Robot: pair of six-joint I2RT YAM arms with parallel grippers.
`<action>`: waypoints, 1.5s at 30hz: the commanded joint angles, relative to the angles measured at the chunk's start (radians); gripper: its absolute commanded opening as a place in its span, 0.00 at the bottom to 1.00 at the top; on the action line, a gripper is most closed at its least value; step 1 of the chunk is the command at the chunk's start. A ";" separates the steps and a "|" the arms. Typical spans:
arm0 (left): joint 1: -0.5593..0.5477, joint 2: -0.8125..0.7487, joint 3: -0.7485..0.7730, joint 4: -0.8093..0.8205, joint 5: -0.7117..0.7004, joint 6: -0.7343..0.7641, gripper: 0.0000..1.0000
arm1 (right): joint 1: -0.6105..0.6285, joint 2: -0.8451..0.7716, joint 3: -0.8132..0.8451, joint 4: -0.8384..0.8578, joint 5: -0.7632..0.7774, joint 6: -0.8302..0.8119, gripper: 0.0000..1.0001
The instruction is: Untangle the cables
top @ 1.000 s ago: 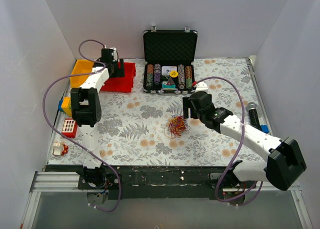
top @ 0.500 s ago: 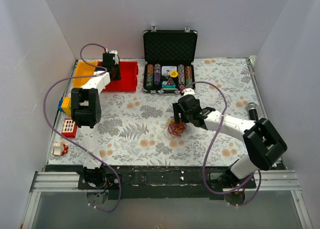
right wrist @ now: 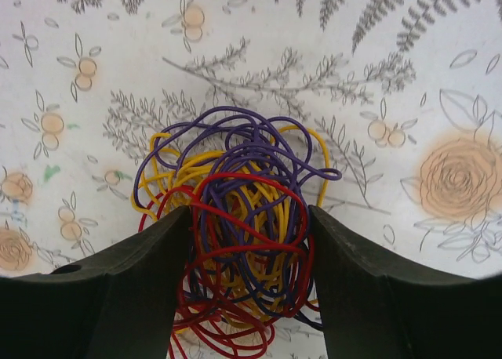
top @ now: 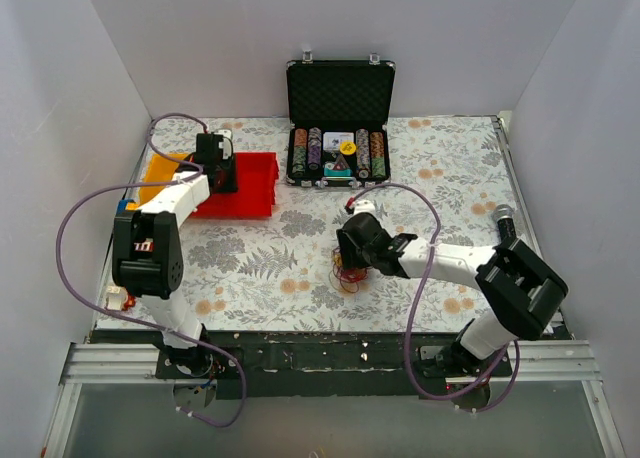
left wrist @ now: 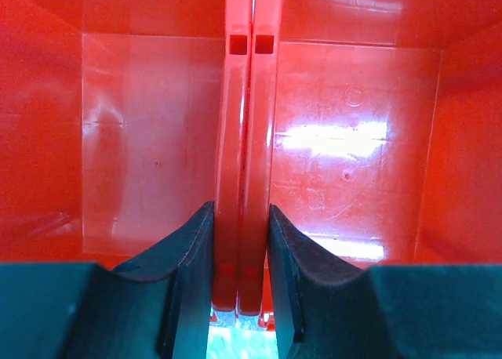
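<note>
Left jaws pinch the twin middle walls of the red bin (left wrist: 345, 139), glossy moulded plastic, at the far-left side of the desk (top: 270, 268). Right jaws stand spread astride the cables (right wrist: 235, 241). These are thin round loops in red, yellow and purple, knotted in one clump on floral cloth. I see the clump mid-desk toward the near edge, well apart from the chip case (top: 340, 153).

We are looking down on a table (top: 450, 148) covered by a white cloth (right wrist: 439, 61) printed with grey ferns and orange blossoms; plain white walls (top: 200, 38) are closing it in behind and on both sides; a metal rail (top: 105, 363) is running along its near edge; soft, even light is falling, throwing only faint shadows.
</note>
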 commanded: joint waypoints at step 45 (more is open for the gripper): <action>-0.442 -0.186 0.040 -0.235 0.390 -0.218 0.98 | 0.134 -0.366 -0.027 -0.161 0.149 0.078 0.83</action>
